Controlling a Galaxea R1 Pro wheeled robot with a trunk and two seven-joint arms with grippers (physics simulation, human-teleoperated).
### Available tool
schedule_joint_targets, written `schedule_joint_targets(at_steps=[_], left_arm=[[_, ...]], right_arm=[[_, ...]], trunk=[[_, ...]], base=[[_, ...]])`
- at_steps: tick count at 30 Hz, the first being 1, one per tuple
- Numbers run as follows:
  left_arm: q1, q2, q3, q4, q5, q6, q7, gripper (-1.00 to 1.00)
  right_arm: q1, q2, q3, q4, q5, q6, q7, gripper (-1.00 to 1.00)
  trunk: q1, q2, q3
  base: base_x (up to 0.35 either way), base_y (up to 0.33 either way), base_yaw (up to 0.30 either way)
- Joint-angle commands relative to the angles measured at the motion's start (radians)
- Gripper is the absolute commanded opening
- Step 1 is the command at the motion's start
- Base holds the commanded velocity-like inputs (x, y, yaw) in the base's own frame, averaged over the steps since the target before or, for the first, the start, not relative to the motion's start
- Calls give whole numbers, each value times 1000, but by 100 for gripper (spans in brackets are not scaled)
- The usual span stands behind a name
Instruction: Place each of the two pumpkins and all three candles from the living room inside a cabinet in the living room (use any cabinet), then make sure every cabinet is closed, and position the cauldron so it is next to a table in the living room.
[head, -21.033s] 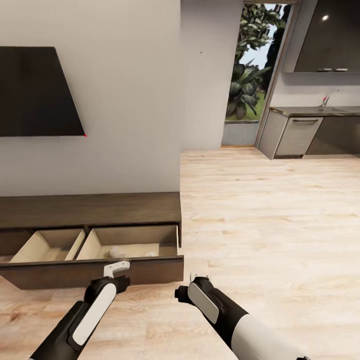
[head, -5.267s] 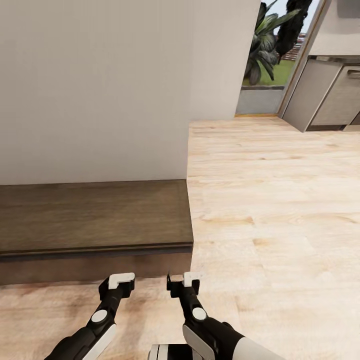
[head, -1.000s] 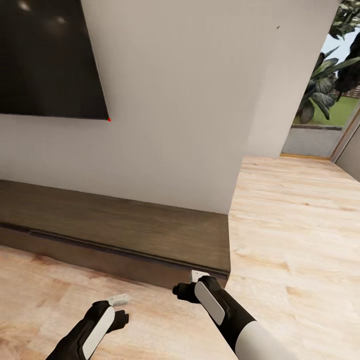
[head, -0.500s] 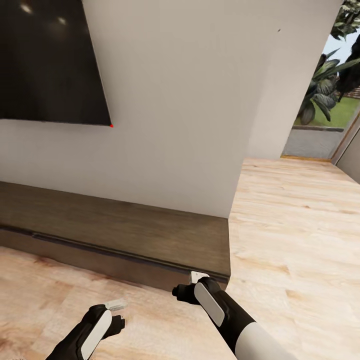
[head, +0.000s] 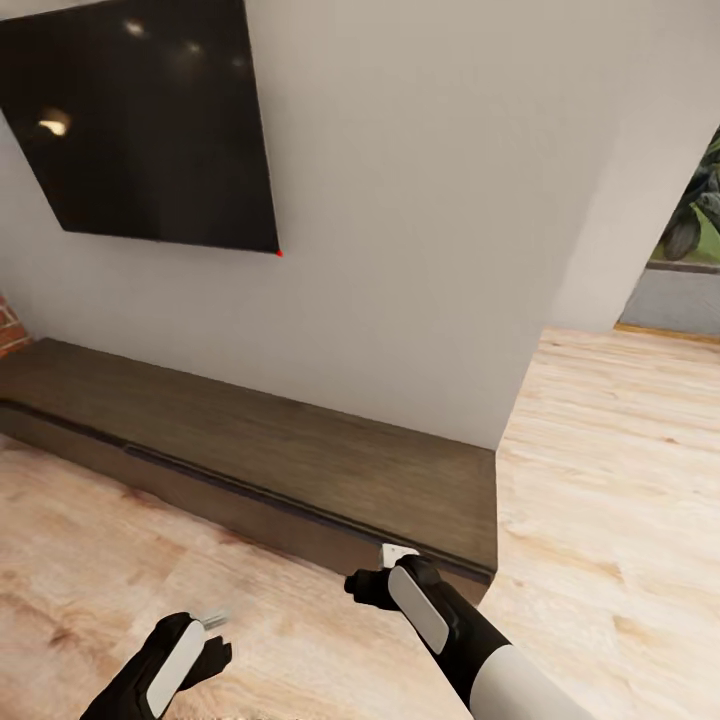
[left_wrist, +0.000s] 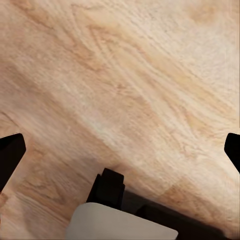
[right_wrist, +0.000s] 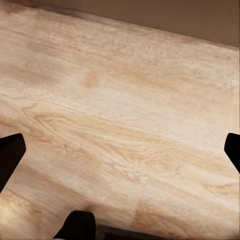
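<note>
The cabinet (head: 300, 470) is a long low dark-brown unit running along the white wall, with its drawer fronts flush and shut. My right gripper (head: 378, 566) hangs just in front of the cabinet's right end, low over the wooden floor. In the right wrist view the right gripper (right_wrist: 120, 150) is open, its fingertips (right_wrist: 10, 155) far apart with only floor between them, and the cabinet's front (right_wrist: 165, 12) lies beyond. My left gripper (head: 208, 628) is further left and nearer me. In the left wrist view the left gripper (left_wrist: 120, 150) is open over bare floor. Pumpkins, candles, cauldron and table are out of view.
A large black TV (head: 150, 130) hangs on the wall above the cabinet. A brick wall edge (head: 8, 335) shows at the far left. Light wooden floor (head: 610, 480) stretches to the right toward a glass opening with plants (head: 690, 220).
The whole view has swung left, so more of the TV and cabinet show. My left gripper sits lower in the picture. The right gripper holds the same spot in view.
</note>
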Motion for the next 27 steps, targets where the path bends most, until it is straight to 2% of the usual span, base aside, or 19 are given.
schedule_joint_targets(at_steps=[1,27], left_arm=[[-1,1,-5,-1,10,1,10,100],[-1,-3,-5,-1,9,-15,9,100]], right_arm=[[-1,0,3,-1,-9,0,-10,100],[0,2,8,3,2,-11,-10,100]], trunk=[[0,0,-1],[0,0,-1]], base=[[0,0,288],[-25,0,291]])
